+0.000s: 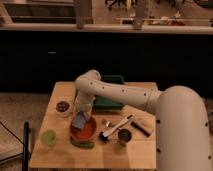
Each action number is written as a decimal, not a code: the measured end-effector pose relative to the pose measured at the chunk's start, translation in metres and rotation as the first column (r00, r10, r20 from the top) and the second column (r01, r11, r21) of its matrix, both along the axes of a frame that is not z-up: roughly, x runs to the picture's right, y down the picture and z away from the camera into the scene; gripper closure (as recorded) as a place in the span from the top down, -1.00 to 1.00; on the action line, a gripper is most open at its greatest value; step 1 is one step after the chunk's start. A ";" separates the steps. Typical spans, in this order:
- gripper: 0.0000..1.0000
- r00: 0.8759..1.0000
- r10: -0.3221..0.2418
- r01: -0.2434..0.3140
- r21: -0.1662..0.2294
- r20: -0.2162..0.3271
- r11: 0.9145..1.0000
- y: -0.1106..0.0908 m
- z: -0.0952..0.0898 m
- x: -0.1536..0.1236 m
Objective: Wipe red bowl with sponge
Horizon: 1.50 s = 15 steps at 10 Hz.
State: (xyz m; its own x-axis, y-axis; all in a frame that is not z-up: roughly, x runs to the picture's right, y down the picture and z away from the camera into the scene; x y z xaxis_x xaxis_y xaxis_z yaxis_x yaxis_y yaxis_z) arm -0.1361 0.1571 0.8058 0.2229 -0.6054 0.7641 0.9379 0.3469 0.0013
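Note:
The red bowl (85, 131) sits near the front left of the wooden table (60, 155). The light blue-grey sponge (80, 120) is held at the bowl's back left rim, tilted, by my gripper (81, 115), which reaches down from the white arm (115, 91). The gripper is shut on the sponge. The sponge touches or hovers just over the bowl's inner edge; I cannot tell which.
A small white bowl with dark contents (63, 107) stands left of the arm. A green cup (48, 137) is at the front left. A green tray (111, 95) is behind. A black-and-white brush (116, 128), a dark cup (124, 136) and a dark bar (142, 127) lie right of the bowl. A green object (82, 144) lies in front.

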 end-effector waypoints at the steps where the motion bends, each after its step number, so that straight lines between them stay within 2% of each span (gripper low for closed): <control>1: -1.00 1.000 -0.022 0.022 -0.006 0.020 1.000 0.005 -0.003 -0.005; 3: -1.00 0.998 -0.058 0.059 -0.031 0.033 0.998 0.018 -0.010 -0.004; 5: -1.00 0.997 -0.070 0.071 -0.063 0.020 0.995 0.033 -0.015 0.012; 9: -1.00 0.998 -0.052 0.048 -0.091 -0.036 0.995 0.040 -0.019 0.041; 11: -1.00 0.997 -0.025 0.020 -0.071 -0.072 0.997 0.032 -0.017 0.055; 15: -1.00 0.994 0.022 -0.021 0.018 -0.108 1.000 0.004 -0.007 0.059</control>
